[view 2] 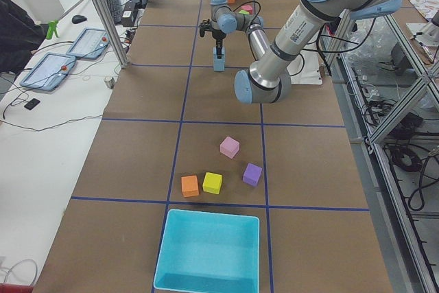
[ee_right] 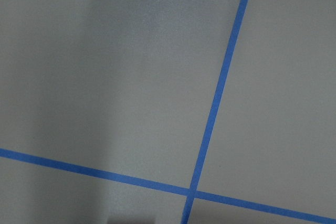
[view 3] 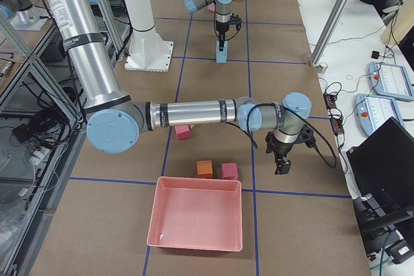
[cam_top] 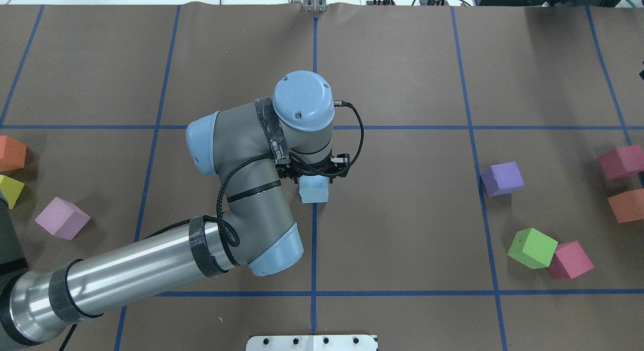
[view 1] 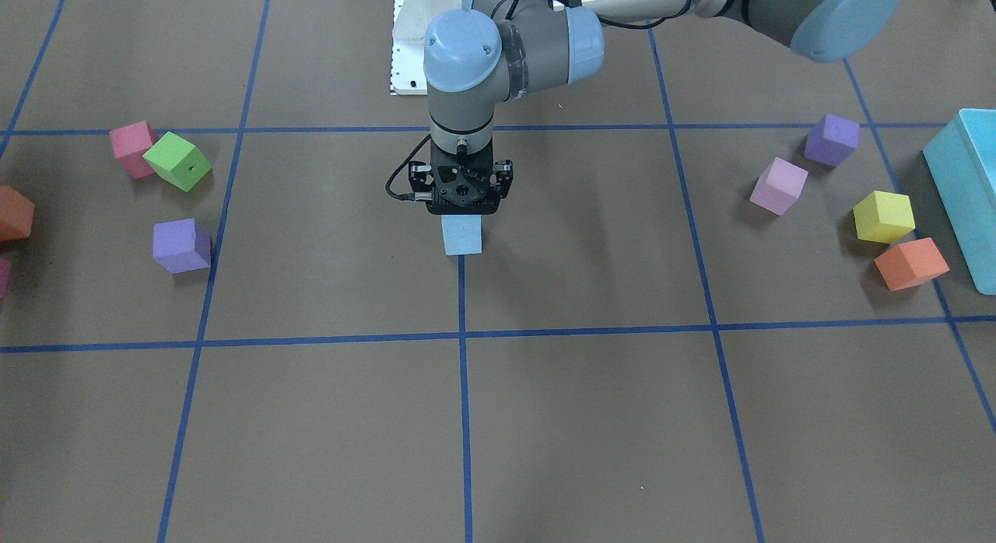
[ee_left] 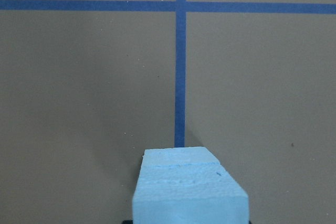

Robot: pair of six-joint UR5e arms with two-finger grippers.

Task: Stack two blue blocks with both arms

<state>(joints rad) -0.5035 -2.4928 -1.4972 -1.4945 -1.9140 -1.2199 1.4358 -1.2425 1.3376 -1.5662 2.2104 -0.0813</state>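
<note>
Sky-blue is the colour to find at the middle of the brown paper-covered table (view 1: 545,418). In the front view a pale sky-blue foam cube (view 1: 461,236) sits on a blue tape line (view 1: 464,387), and the black two-finger left gripper (view 1: 461,214) points straight down onto it. Its fingertips are hidden, so I cannot tell whether they clamp the foam or have let go.

Overhead, that gripper (cam_top: 314,180) covers part of the blue foam. The vertical approach suits setting one cube squarely on another.

In the left wrist view a faint seam crosses the blue foam. I read it as the joint between an upper cube (ee_left: 190,198) and a lower cube (ee_left: 178,157), meaning the stack is probably formed.

From the right side, the black two-finger right gripper (view 3: 280,167) hangs over bare paper well apart from the stack, likely parked clear. Its jaws cannot be judged.

The right wrist view shows only paper and tape.
</note>
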